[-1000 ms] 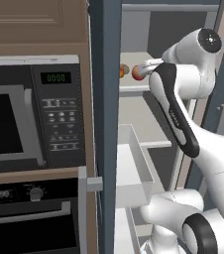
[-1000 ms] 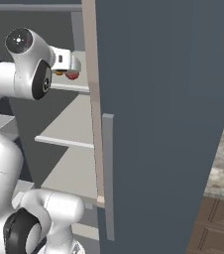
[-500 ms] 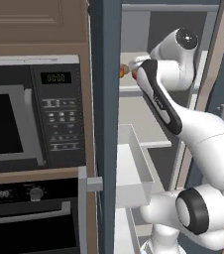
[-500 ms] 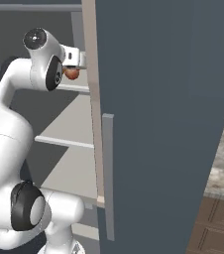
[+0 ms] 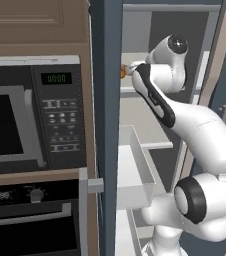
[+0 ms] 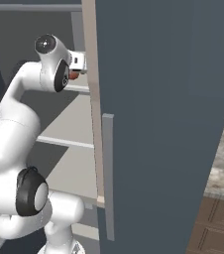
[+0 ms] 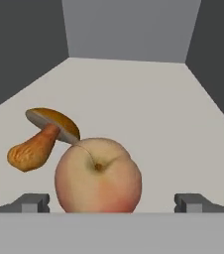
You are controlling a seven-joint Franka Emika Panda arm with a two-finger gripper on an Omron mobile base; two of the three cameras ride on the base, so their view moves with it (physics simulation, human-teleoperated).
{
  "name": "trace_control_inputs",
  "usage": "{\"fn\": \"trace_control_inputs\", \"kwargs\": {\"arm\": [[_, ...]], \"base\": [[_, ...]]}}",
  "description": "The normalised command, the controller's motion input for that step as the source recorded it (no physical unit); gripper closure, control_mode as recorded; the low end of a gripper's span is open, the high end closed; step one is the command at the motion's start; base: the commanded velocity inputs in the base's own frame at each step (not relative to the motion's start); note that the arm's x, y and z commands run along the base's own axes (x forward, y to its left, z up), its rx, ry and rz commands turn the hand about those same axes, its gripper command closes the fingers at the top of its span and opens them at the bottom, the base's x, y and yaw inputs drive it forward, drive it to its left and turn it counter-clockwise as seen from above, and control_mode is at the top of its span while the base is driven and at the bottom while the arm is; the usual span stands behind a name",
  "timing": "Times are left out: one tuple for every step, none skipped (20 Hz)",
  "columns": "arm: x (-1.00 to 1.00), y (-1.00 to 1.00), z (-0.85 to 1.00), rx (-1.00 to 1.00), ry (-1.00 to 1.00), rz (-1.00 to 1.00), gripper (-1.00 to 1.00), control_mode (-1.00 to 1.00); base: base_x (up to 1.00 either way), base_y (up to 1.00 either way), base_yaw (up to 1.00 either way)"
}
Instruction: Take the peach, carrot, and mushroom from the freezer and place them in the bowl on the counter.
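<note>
end effector [image 7: 112, 203]: jaws spread as wide as they go, holding nothing; one tip shows either side of the peach, neither touching it
peach [image 7: 98, 176]: sits on the freezer shelf directly between the spread tips, stem dimple facing the hand camera, nearest item
step in hand (judged): closing in to grasp the peach first
approach: advance straight along the shelf until the widest part of the fruit lies between the pads, then close gently; round skin may roll or squirt out if pinched ahead of centre
mushroom [image 7: 43, 137]: lies tipped over just behind and left of the peach, cap edge touching or nearly touching it; risk of nudging it on the way in
shelf [image 7: 148, 109]: pale, flat, bare beyond the two items
carrot: not identified with certainty
freezer [image 6: 163, 114]: door stands open beside the arm; lift clear of it on withdrawal
</note>
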Motion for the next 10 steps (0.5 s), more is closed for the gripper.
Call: {"fn": "trace_control_inputs", "kwargs": {"arm": [[0.56,0.13,-0.15,0.0,0.0,0.0,-1.0,-1.0],[0.56,0.14,-0.16,0.0,0.02,0.0,-1.0,-1.0],[0.52,0.15,-0.2,0.0,0.02,0.0,-1.0,-1.0],[0.51,0.15,-0.21,0.0,0.01,0.0,-1.0,-1.0],[0.52,0.14,-0.2,0.0,0.02,0.0,-1.0,-1.0],[0.51,0.16,-0.2,0.0,0.02,0.0,-1.0,-1.0],[0.44,0.21,-0.26,0.0,0.04,0.0,-1.0,-1.0],[0.4,0.23,-0.36,0.0,0.07,0.0,1.0,-1.0],[0.35,0.09,-0.34,0.0,0.04,0.0,1.0,-1.0],[0.23,0.0,-0.14,0.0,0.0,0.0,1.0,-1.0]], "base": [[0.0,0.0,0.0],[0.0,0.0,0.0],[0.0,0.0,0.0],[0.0,0.0,0.0],[0.0,0.0,0.0],[0.0,0.0,0.0],[0.0,0.0,0.0],[0.0,0.0,0.0],[0.0,0.0,0.0],[0.0,0.0,0.0]]}}
